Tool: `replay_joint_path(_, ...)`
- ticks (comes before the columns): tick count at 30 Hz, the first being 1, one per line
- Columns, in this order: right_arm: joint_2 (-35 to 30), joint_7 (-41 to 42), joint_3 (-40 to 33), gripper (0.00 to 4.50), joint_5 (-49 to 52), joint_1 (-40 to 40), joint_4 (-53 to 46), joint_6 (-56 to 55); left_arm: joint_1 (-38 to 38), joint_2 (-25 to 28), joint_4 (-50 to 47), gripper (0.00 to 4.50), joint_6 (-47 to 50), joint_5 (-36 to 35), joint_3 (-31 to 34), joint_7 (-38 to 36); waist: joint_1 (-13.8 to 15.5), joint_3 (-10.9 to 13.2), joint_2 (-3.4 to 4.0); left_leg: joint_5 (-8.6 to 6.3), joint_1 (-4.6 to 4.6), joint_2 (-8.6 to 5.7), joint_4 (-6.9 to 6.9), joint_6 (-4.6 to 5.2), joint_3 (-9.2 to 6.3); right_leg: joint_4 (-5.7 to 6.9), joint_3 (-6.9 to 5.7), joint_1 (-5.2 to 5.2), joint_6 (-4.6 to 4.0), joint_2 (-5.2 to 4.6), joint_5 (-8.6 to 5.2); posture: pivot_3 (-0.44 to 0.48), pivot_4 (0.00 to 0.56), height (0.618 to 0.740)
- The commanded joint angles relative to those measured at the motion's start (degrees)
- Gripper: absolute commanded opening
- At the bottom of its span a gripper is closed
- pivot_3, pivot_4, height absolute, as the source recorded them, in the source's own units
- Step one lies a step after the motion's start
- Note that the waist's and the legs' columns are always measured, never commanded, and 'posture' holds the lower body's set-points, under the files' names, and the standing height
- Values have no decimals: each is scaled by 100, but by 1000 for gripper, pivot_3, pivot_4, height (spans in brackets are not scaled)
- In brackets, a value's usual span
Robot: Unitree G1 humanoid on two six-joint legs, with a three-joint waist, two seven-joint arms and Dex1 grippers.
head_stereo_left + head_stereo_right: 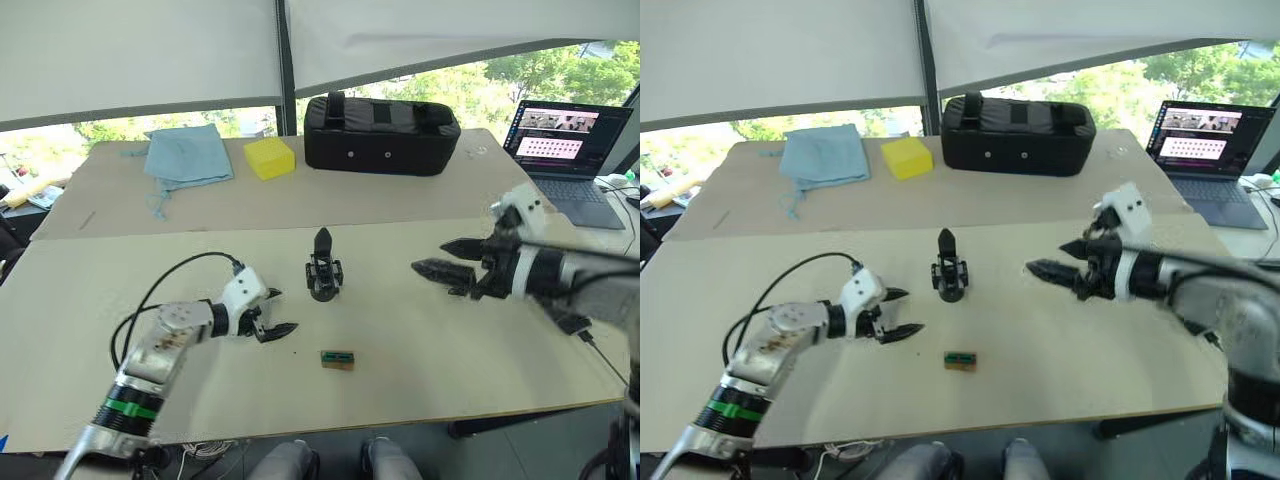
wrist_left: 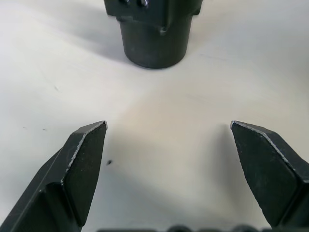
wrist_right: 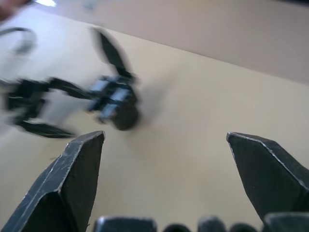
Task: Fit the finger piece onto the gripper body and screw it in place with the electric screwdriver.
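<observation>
the gripper body [image 1: 324,277] stands in the middle of the bench [image 1: 420,340] with the finger piece [image 1: 322,241] sticking up on top. the left hand [image 1: 274,312] at its 8 o'clock and the right hand [image 1: 432,257] at its 3 o'clock are both wide and hold nothing. the head views also show a small green-and-brown block [image 1: 337,359] at its 6 o'clock.

Both arms reach fwd over the table, L gripper [image 1: 272,312] low near the surface w/ its black fingers spread wide and pointing inward, R gripper [image 1: 446,258] raised higher, wrist level, its two pointed fingers likewise parted and aimed toward the L arm's side.
</observation>
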Motion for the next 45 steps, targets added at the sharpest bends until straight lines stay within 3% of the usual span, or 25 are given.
replay_joint_path(1, 65, -674, 186, 4500, -706, -689, 1562, 762, -367, 305, -904, 4373, 464, -1129, 273, -1057, 6, 0, 0, 11, -7, -2, 3, -17, 0, 2, 1, 0, 0, -6, 0, 0, 150, 740)
replay_joint_path(8, 174, -782, 974, 4500, -2043, -1941, 4416, 339, -1158, 879, -1605, 4373, 1304, -2176, 579, -1672, -115, 0, 2, 29, -78, -20, 8, -39, 9, 16, 3, -80, 1, -32, 2, 0, 150, 740)
replay_joint_path(12, 195, -81, 1615, 4500, -2329, -2421, 5321, 44, -1360, 932, -1680, 4373, 725, -1723, 394, -1694, -188, 2, 4, 35, -80, -20, 3, -34, 8, 11, 1, -81, 1, -31, 2, 0, 150, 740)
replay_joint_path(17, 396, 405, 2015, 4500, -2735, -2807, 6146, -230, -1651, 735, -1577, 4373, 726, -1737, 403, -1511, -230, 2, 5, 37, -81, -16, 7, -44, 9, 12, 3, -80, 0, -28, 2, 0, 150, 740)
replay_joint_path(20, 577, 604, 2085, 3673, -3001, -2988, 6586, -626, -1664, 664, -1549, 4500, 646, -1675, 366, -1460, -271, 2, 5, 37, -77, -15, 6, -44, 9, 14, 4, -78, 0, -25, 3, 0, 150, 740)
replay_joint_path(26, 645, 1367, 2523, 1571, -3443, -3198, 6893, -939, -1658, 617, -1478, 4500, 557, -1598, 335, -1480, -321, 2, 5, 38, -76, -14, 7, -44, 9, 20, 5, -82, -1, -17, 3, 0, 150, 740)
replay_joint_path(30, 466, 2191, 3093, 410, -3720, -3201, 6684, -1149, -1775, 495, -1358, 4500, 568, -1535, 255, -1364, -304, 2, 6, 38, -75, -10, 11, -46, 7, 21, 3, -80, -7, -8, 7, 0, 150, 740)
replay_joint_path(34, 15, 3225, 3638, 414, -3845, -3022, 5869, -1474, -1867, 412, -1226, 4500, 953, -1662, 296, -1130, -275, 5, 10, 38, -81, -13, 15, -46, 7, 22, 1, -84, -6, -10, 7, 0, 150, 740)
replay_joint_path(38, -624, 3907, 3771, 414, -3571, -2545, 4160, -1374, -2017, 259, -974, 4500, 1328, -1748, 413, -787, -261, 7, 13, 38, -89, -16, 19, -46, 2, 28, -5, -93, -5, -7, 7, 0, 150, 740)
replay_joint_path(42, -894, 3645, 2949, 414, -3361, -1724, 2012, -1988, -2314, -294, -731, 4500, 2356, -1963, 614, 349, -254, 7, 13, 37, -88, -10, 22, -48, -1, 27, -5, -90, -5, -7, 7, 0, 150, 740)
replay_joint_path(45, -602, 3001, 2344, 414, -3405, -1218, 645, -2493, -2522, -968, -548, 4500, 3236, -2126, 867, 1460, -254, 6, 13, 38, -87, -11, 26, -50, 1, 36, -2, -88, -4, -10, 7, 0, 150, 740)
